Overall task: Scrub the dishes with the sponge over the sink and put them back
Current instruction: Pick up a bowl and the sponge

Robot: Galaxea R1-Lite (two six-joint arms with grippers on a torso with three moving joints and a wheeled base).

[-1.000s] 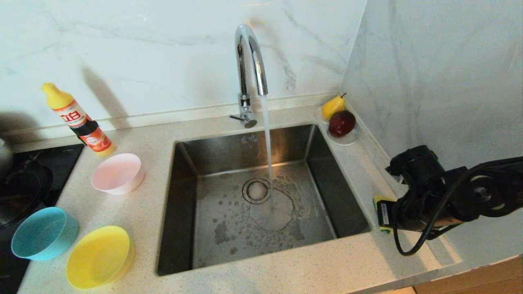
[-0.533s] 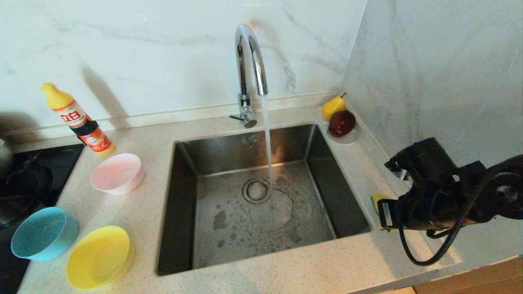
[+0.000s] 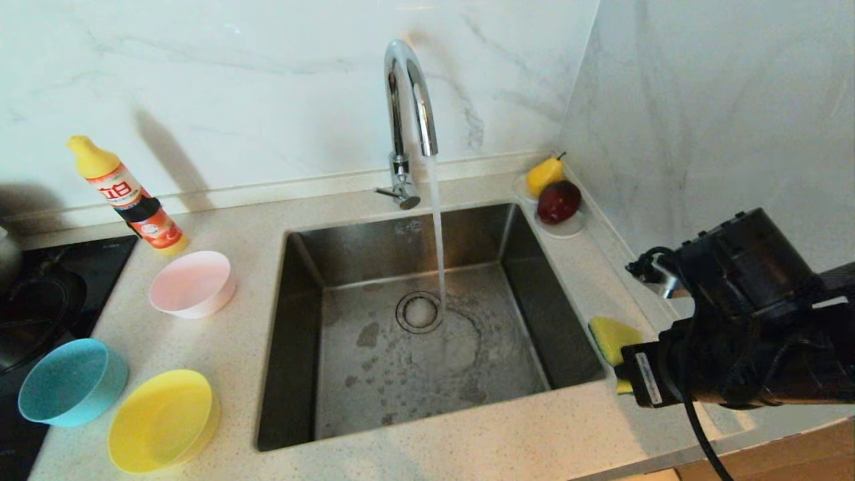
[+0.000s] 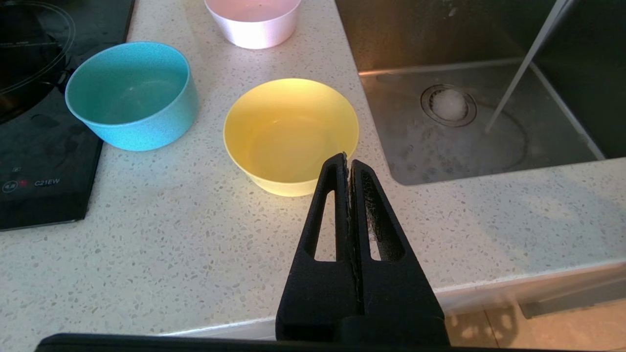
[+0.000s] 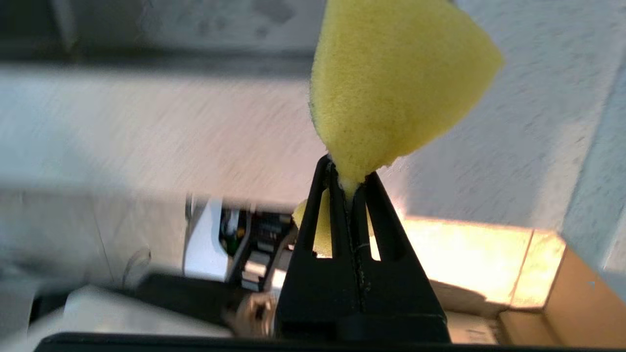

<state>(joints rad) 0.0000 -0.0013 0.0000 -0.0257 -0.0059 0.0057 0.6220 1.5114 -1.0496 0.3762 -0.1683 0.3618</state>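
My right gripper (image 5: 348, 178) is shut partway along the yellow sponge (image 3: 611, 337), which it holds over the counter just right of the sink (image 3: 300, 334). In the head view the black wrist hides the fingers. Water runs from the chrome tap (image 3: 407, 100) onto the basin floor. The dishes stand on the counter left of the sink: a pink bowl (image 3: 192, 283), a blue bowl (image 3: 70, 381) and a yellow bowl (image 3: 162, 419). My left gripper (image 4: 348, 161) is shut and empty, parked above the counter's front edge next to the yellow bowl (image 4: 291, 134).
A detergent bottle (image 3: 127, 197) leans at the back left. A black hob (image 3: 40, 294) lies at the far left. A white saucer (image 3: 564, 230) with a pear and a red apple sits in the back right corner. The marble wall rises close on the right.
My right wrist has swung round and risen. The sponge in its grip now shows more and sits slightly nearer the sink's rim. The left arm has not moved.
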